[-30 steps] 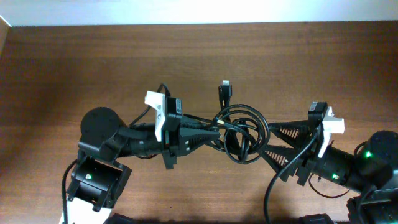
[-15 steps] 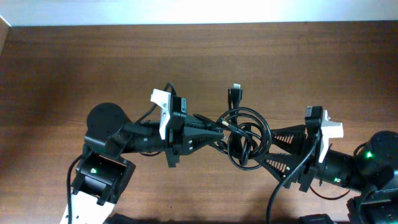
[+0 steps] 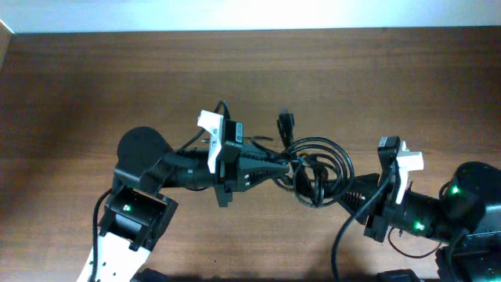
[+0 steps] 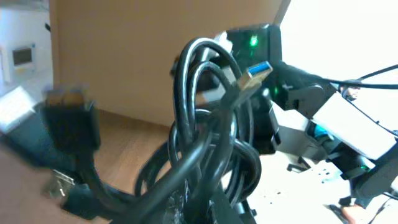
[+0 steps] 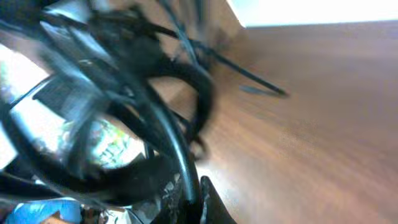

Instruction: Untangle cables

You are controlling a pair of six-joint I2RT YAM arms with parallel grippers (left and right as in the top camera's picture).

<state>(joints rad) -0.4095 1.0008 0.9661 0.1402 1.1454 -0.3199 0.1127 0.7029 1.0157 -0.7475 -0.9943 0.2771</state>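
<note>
The cables [image 3: 316,168] are a knot of thin black loops held up over the wooden table [image 3: 94,86] between both arms. One plug end [image 3: 286,121] sticks out toward the far side. My left gripper [image 3: 286,168] comes in from the left and is shut on the knot's left side. The left wrist view shows the cables [image 4: 205,130] rising from my left gripper [image 4: 205,208], with a blue-tipped USB plug [image 4: 256,70] on top. My right gripper [image 3: 345,190] is shut on a loop at the knot's right side. In the blurred right wrist view, a cable [image 5: 177,155] runs down between the fingers of my right gripper [image 5: 194,200].
The table's far edge meets a pale wall [image 3: 235,14]. The arms' own thicker black wiring [image 3: 344,231] hangs near the front edge. The right arm's body [image 4: 329,127], with a green light, shows behind the knot in the left wrist view.
My right gripper went from wide open to shut on a loop of the knot. The left arm and the knot shifted to the right.
</note>
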